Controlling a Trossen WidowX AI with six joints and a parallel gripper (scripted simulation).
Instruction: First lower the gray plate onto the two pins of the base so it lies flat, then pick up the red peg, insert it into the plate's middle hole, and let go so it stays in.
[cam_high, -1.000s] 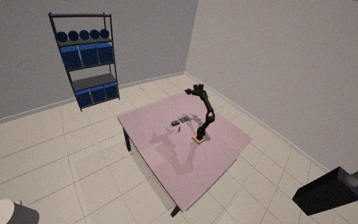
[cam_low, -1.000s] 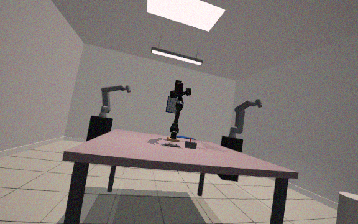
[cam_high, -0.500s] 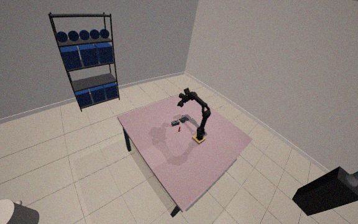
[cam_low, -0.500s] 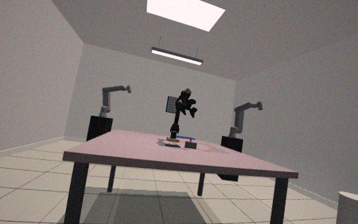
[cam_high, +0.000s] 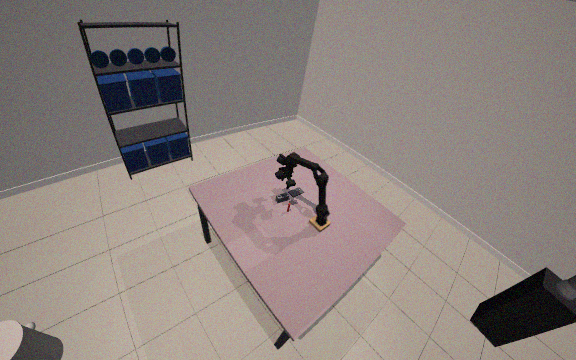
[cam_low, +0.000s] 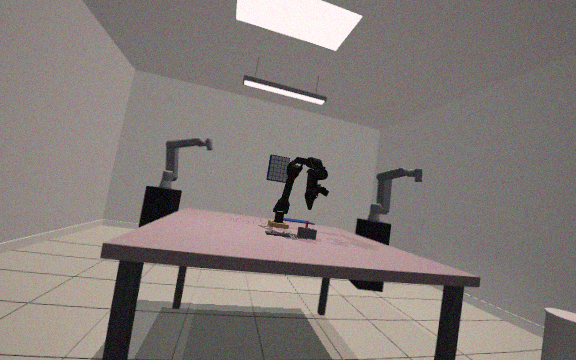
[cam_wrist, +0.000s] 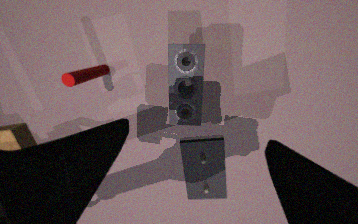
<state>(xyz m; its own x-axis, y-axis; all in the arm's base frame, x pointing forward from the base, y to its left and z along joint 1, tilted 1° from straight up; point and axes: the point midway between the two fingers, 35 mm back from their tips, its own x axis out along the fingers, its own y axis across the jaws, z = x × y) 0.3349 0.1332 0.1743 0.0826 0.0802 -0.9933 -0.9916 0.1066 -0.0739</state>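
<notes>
The gray plate (cam_high: 282, 198) (cam_low: 306, 233) (cam_wrist: 175, 70) appears as a thick gray block with three holes in a row, resting on the table. The base (cam_high: 296, 192) (cam_low: 276, 233) (cam_wrist: 216, 170) is a flatter dark-gray piece beside it, with two small pin-like marks on top. The plate is off the base. The red peg (cam_high: 288, 207) (cam_low: 307, 224) (cam_wrist: 90, 74) stands upright on the table near the plate. My gripper (cam_high: 291, 185) (cam_low: 309, 207) (cam_wrist: 195, 135) is open and empty, above the plate and base. In the wrist view both pieces lie between or ahead of the fingers.
The pink table (cam_high: 300, 290) (cam_low: 225, 247) carries the arm on a yellowish mount (cam_high: 320, 223) (cam_low: 278, 224). A thin blue strip (cam_low: 299, 220) shows behind the peg. A shelf rack with blue bins (cam_high: 144, 91) and two gray arms on black pedestals (cam_low: 160, 202) (cam_low: 373, 234) stand away from the table.
</notes>
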